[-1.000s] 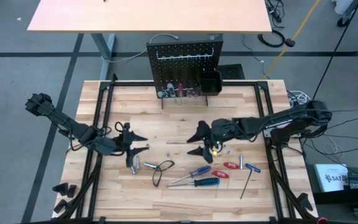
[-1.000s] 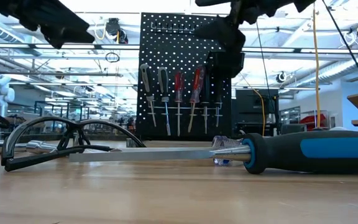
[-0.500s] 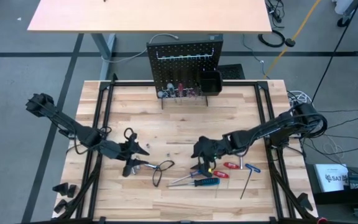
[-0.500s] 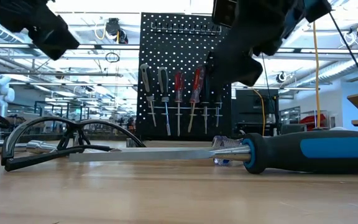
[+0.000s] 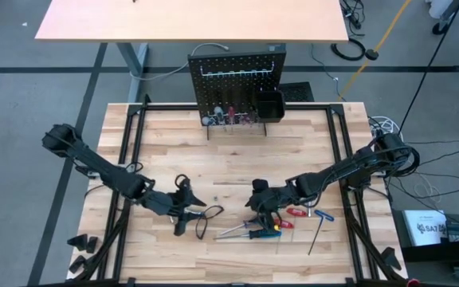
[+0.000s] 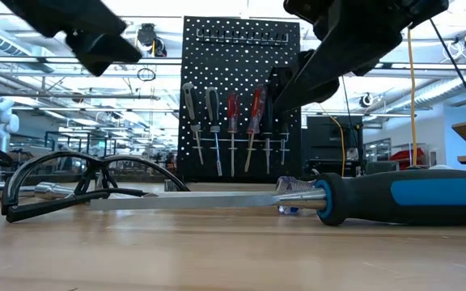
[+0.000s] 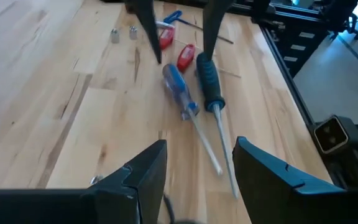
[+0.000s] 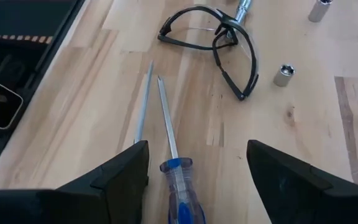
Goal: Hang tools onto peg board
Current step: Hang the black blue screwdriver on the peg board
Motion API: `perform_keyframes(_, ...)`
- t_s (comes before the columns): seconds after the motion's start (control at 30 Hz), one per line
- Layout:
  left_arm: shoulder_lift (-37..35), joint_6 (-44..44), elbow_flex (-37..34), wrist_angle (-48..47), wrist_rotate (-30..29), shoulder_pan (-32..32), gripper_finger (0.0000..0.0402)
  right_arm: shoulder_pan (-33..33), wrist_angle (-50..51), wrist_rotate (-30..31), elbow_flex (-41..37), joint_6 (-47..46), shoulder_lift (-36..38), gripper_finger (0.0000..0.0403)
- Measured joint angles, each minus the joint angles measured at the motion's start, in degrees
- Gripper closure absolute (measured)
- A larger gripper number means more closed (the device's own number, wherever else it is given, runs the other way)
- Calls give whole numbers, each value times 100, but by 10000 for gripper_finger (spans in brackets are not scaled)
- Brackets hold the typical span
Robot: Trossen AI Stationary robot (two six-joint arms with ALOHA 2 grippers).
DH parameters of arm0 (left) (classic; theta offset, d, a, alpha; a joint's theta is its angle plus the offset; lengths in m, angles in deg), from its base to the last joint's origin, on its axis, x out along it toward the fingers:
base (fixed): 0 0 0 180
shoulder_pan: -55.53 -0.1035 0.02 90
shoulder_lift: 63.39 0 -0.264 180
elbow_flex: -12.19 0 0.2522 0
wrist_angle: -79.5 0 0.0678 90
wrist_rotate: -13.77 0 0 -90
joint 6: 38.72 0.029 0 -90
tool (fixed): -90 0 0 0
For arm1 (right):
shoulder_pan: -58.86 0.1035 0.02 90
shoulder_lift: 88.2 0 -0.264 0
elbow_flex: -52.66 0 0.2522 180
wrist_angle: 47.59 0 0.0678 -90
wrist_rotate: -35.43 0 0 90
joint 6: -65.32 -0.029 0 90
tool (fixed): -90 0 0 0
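The black peg board (image 5: 237, 80) stands upright at the table's far edge, with several screwdrivers (image 6: 221, 121) hanging on it. Loose tools lie near the front: a clear blue-handled screwdriver (image 8: 179, 193), a black-and-blue-handled screwdriver (image 5: 264, 233), red-handled tools (image 5: 296, 212), hex keys (image 5: 317, 231) and silver bits (image 7: 114, 35). Black safety glasses (image 8: 216, 37) lie to their left. My left gripper (image 5: 190, 209) hovers open above the glasses, pointing toward the screwdrivers. My right gripper (image 5: 256, 209) hovers open above the blue-handled screwdriver, its fingers on either side of the handle.
A small black bin (image 5: 269, 104) hangs on the peg board's right side. A black metal frame (image 5: 126, 159) runs along the table's left, right and far sides. Bare wood lies between the peg board and the tools.
My left gripper has gone toward the table's near right, over the glasses, and tipped lower. My right gripper has come down toward the near edge, over the blue-handled screwdriver, and rolled its wrist. Both stay open. No tool has moved.
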Motion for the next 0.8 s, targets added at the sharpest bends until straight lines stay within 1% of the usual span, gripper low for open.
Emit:
perform_keyframes(0.13, 468, 245, 408, 101, -29, 0, 217, -27, 134, -2, 0, -36, 0, 140)
perform_keyframes(0.3, 839, 387, 709, 117, -93, 0, 217, -37, 558, -150, 0, -239, 0, 140)
perform_keyframes(0.53, 1278, 659, 730, 931, -107, -4, 217, 265, 1366, -150, 129, -844, 0, 140)
perform_keyframes(0.7, 1721, 801, 730, 1398, -65, -37, 217, 587, 1412, -114, 133, -1237, 2, 140)
perform_keyframes(0.8, 1969, 797, 730, 1553, 30, -82, 217, 785, 1451, 125, 133, -1422, 2, 140)
